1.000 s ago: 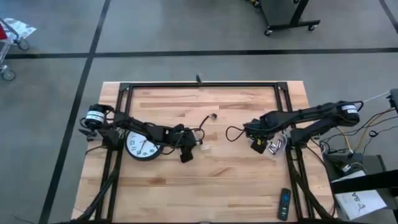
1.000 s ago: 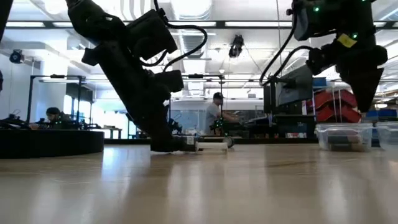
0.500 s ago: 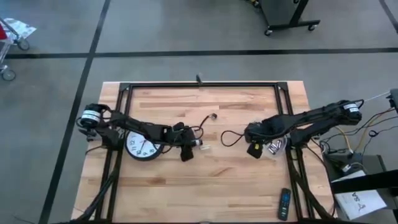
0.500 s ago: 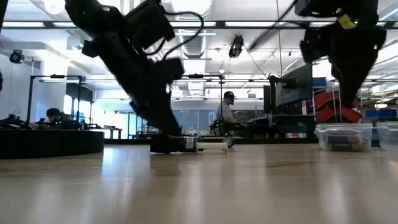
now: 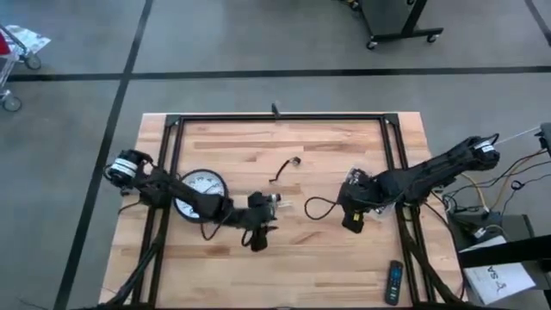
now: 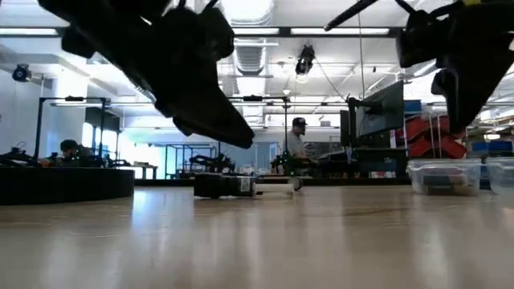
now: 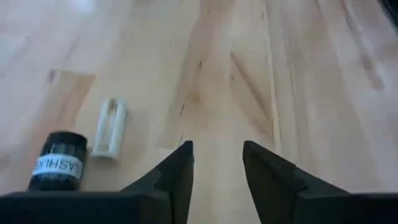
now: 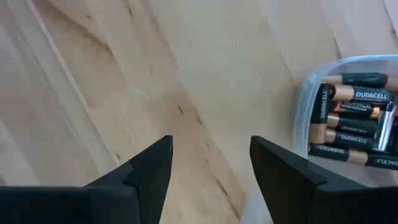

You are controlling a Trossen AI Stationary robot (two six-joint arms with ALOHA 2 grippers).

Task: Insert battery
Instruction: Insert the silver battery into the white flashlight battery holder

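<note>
A black flashlight body [image 7: 59,162] lies on its side on the wooden table, with a small white battery holder [image 7: 111,126] lying next to it; the low view shows both, the flashlight body [image 6: 221,185] and the holder [image 6: 273,187]. Several Duracell batteries [image 8: 348,118] lie in a clear plastic tub [image 8: 305,99] at the right. My left gripper [image 7: 217,146] is open above the table, just on the near side of the flashlight [image 5: 271,200]. My right gripper [image 8: 211,140] is open over bare wood beside the tub, seen from above near the right rail [image 5: 351,220].
A white wall clock [image 5: 200,191] lies face up at the left, partly under my left arm. A small black part with a lead [image 5: 286,166] lies mid-table. A remote [image 5: 393,282] sits at the near right corner. A black frame [image 5: 275,118] borders the table.
My left gripper has risen from the table beside the flashlight and drawn back toward the near edge; flashlight and holder have stayed in place. My right gripper has shifted a little toward the near edge.
</note>
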